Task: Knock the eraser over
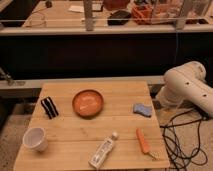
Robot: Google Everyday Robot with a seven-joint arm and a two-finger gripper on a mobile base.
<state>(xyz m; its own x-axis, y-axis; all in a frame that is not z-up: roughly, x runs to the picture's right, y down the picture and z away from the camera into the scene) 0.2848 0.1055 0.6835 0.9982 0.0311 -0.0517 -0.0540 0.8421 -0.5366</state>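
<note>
The eraser [48, 107] is a small black oblong block with pale lengthwise stripes. It sits on the left part of the wooden table [120, 127], between the table's left edge and an orange plate [88, 103]. I cannot tell whether it stands on edge or lies flat. Only the white arm [187, 89] shows, bent at the right beyond the table's right edge and far from the eraser. My gripper is out of view.
A white cup [35, 139] stands at the front left. A white tube [103, 151] lies near the front edge, an orange stick-like tool [143, 141] at the front right, and a light-blue lump [142, 109] at the right. Black cables [182, 142] lie on the floor to the right.
</note>
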